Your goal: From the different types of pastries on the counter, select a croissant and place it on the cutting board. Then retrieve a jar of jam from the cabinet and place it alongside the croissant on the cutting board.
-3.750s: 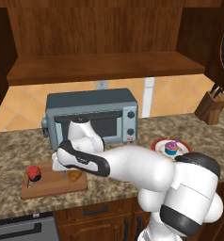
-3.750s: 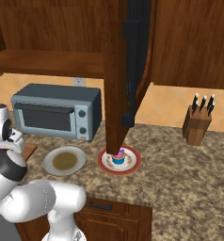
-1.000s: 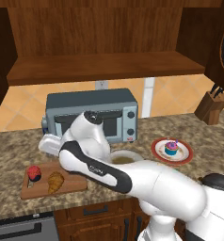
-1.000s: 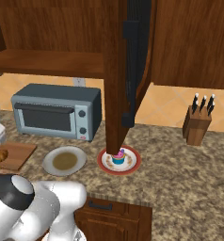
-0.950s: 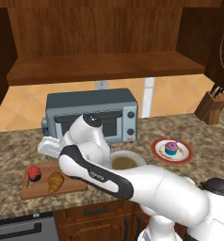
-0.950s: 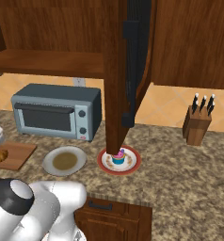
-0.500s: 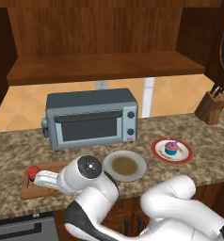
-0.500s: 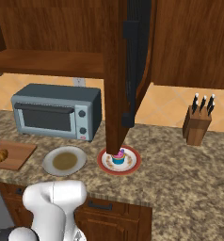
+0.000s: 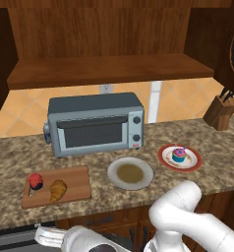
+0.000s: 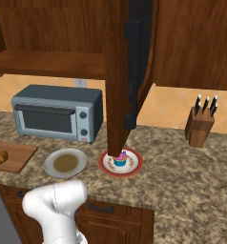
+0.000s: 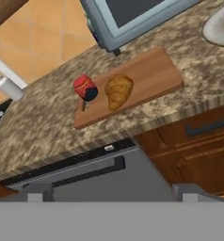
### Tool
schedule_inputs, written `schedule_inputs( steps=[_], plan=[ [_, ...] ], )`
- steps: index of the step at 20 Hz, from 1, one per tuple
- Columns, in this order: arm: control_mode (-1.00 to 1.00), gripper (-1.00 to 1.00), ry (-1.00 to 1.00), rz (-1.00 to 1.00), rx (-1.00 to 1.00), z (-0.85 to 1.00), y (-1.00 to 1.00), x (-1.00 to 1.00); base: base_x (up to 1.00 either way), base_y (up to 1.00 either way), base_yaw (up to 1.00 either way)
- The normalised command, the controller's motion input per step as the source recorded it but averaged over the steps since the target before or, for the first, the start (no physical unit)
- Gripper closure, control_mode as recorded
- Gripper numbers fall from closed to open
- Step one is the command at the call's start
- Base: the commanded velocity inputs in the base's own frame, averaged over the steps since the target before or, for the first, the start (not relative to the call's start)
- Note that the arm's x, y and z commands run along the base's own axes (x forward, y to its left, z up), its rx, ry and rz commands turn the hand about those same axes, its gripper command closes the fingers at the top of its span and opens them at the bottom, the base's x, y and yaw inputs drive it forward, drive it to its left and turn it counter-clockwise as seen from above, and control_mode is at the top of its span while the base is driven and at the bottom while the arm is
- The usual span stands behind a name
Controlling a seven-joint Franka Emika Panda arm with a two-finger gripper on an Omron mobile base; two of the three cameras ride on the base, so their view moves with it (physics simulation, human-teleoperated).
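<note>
Hand view: the golden-brown ridged croissant (image 11: 118,91) is seen on the reddish-brown wooden cutting board (image 11: 151,77), well apart from the widely spread fingers (image 11: 36,192).

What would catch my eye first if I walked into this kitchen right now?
Probably the reddish-brown wooden cutting board at the counter's left end, carrying a golden croissant beside a small red jam jar. Next, the grey-blue toaster oven behind it, and the pink-frosted cupcake on a red-rimmed plate to the right.
</note>
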Motion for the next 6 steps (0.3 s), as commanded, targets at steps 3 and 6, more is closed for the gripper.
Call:
schedule_inputs(
  steps=[3,6],
  plan=[
    [-1.0,-1.0,0.01,-0.01,-0.02,-0.16,0.05,-0.54,0.0,0.0,0.0],
    [-1.0,-1.0,0.06,0.0,0.0,-0.19,0.0,-0.08,0.0,0.0,0.0]
  ],
)
